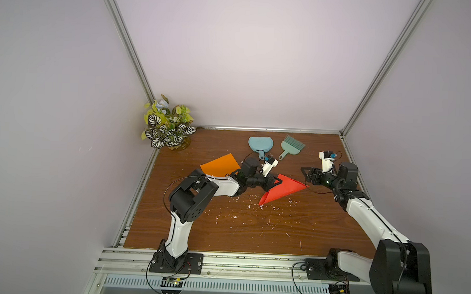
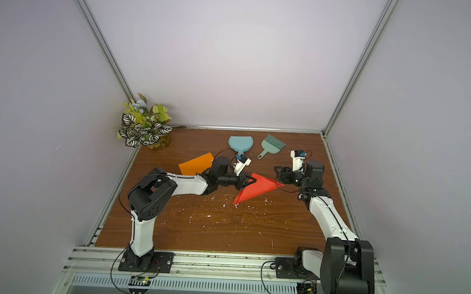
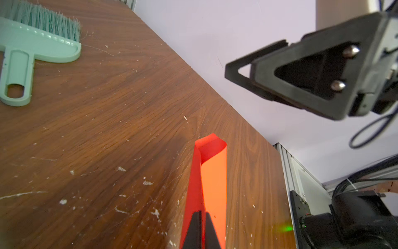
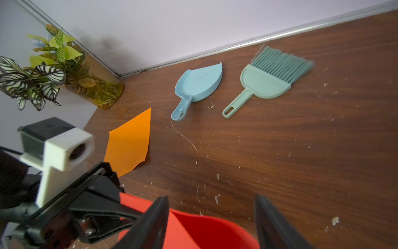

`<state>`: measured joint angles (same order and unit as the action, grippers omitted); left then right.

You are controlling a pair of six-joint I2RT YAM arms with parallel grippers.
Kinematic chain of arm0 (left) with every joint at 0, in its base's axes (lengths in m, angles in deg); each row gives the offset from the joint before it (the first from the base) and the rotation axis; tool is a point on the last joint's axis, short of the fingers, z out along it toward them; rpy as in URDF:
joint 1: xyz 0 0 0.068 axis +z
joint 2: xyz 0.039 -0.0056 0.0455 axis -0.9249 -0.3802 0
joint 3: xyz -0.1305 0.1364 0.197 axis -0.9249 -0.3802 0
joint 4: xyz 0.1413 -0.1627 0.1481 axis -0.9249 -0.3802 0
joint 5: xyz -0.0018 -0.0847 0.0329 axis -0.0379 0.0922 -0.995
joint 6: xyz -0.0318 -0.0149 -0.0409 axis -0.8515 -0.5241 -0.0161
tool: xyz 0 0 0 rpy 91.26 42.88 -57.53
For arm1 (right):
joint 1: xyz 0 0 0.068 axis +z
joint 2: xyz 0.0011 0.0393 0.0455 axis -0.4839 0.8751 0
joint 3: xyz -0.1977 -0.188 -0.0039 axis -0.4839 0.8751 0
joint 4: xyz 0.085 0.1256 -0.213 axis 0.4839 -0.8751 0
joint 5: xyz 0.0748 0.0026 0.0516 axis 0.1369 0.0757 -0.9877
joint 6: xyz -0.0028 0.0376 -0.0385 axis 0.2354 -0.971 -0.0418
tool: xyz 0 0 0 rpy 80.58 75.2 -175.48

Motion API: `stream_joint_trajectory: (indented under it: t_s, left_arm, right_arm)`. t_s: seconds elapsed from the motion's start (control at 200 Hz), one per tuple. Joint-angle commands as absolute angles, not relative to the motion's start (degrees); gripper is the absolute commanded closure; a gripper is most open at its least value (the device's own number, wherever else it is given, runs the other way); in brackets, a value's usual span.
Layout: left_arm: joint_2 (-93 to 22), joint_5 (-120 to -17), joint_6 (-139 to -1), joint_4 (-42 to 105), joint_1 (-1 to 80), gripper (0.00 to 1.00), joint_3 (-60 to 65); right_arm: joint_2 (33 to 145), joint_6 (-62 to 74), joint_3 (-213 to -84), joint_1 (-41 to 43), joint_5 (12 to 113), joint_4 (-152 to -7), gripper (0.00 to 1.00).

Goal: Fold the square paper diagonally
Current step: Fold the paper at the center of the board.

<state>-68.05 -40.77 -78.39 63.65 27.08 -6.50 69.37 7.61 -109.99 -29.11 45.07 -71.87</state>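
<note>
Red paper (image 1: 283, 190), loosely doubled over on the wooden table (image 1: 252, 230), was pinched at its left corner by the left gripper (image 1: 278, 181), while the right gripper (image 1: 304, 176) held its fingers spread in the air, clear of the paper's right tip.

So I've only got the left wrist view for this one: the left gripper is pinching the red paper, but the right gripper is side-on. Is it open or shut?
Observer: Open. The right wrist view shows the right gripper with its jaws wide apart, not closed on the red paper.
Operator: What shape is the paper overall?
Observer: In both top views the red paper is doubled into a triangle, but it bulges rather than lying flat.
Operator: Any other paper around?
Observer: Yes, an orange sheet lies flat beyond the left arm, partly hidden by it.
</note>
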Motion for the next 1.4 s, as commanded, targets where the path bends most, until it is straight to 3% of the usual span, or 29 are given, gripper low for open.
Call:
stream_joint_trajectory:
  t_s: [0.0,0.22,0.43,0.611,0.856,1.396]
  left_arm:
    - [-71.02,-42.21,-81.64,64.86,28.33,0.99,-3.92]
    - [-75.79,-47.33,-84.62,67.79,32.58,0.99,-4.16]
    - [-75.08,-54.16,-79.97,64.27,33.79,1.00,-4.92]
    - [-73.66,-59.66,-80.70,63.76,33.82,0.99,-8.10]
    - [-71.35,-64.37,-81.10,61.70,33.46,0.99,-11.35]
    - [-71.00,-67.20,-80.90,58.84,31.89,0.99,-10.66]
  right_arm:
    - [66.95,1.70,-109.37,-28.92,41.06,-67.04,0.32]
    - [69.72,-6.78,-106.68,-27.99,35.73,-67.04,0.49]
    - [72.46,-10.03,-105.72,-21.41,40.21,-64.72,0.51]
    - [78.63,-11.42,-110.01,-13.91,46.09,-65.17,0.60]
    - [90.41,-15.74,-117.72,-7.56,49.61,-62.04,0.84]
    - [106.72,-13.09,-133.22,-2.08,55.52,-75.13,0.92]
